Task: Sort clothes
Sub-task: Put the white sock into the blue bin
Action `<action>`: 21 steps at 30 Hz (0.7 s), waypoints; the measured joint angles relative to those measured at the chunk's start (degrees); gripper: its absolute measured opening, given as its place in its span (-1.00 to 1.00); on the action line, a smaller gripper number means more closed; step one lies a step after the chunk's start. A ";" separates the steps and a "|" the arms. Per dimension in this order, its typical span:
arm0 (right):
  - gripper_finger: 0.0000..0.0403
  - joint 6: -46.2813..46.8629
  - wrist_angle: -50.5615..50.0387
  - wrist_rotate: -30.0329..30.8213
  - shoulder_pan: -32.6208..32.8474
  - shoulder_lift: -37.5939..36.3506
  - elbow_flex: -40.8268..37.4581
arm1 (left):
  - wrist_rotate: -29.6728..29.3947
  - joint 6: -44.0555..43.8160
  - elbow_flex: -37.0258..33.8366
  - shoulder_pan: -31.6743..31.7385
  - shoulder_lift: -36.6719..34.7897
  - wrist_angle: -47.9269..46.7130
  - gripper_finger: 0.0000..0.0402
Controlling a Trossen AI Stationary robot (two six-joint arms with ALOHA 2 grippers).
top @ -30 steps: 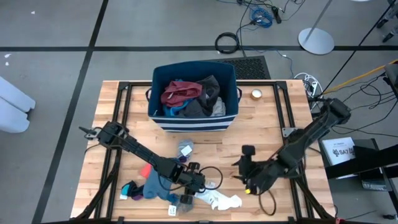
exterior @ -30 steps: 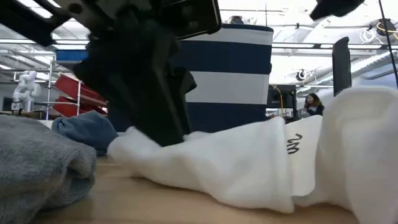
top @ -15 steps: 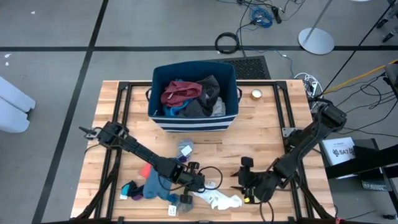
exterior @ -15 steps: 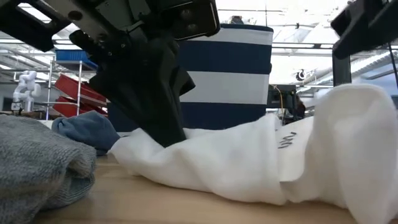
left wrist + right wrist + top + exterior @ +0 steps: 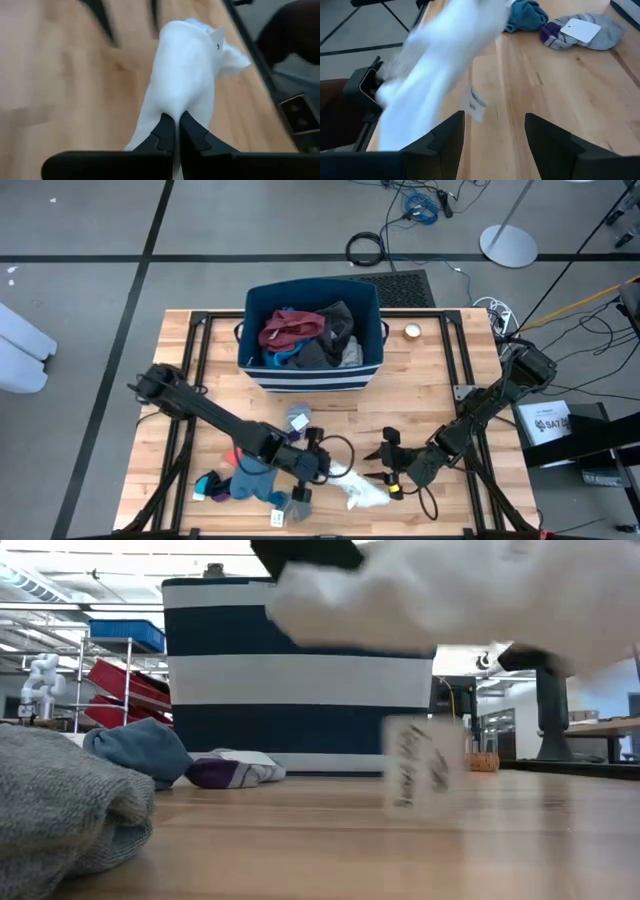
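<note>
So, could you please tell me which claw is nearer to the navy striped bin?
Left. The left claw, shut on the white garment, sits below the navy striped bin; the open right claw is farther toward the table's right.

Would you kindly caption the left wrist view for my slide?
Left gripper shut on a white sock, lifting it above the wooden table.

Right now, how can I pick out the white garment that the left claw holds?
Find the striped navy bin at the table's far edge, then look toward the near edge. The white garment hangs there from the shut left claw. Unlike the blue and grey pieces nearby, it is lifted off the wood.
</note>
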 joint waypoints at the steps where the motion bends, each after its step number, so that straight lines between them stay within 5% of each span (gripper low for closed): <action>1: -0.03 -0.15 -0.02 0.06 0.01 0.00 0.01 | -1.59 0.49 0.62 0.02 -1.35 -2.32 -0.96; 8: -0.03 0.04 -0.06 1.20 0.02 0.00 0.01 | -15.02 5.46 5.10 -0.09 -10.69 -13.79 -0.96; 21: -0.03 0.06 0.89 1.45 -1.97 0.00 0.01 | -43.22 24.12 11.07 2.51 -26.98 -15.04 -0.96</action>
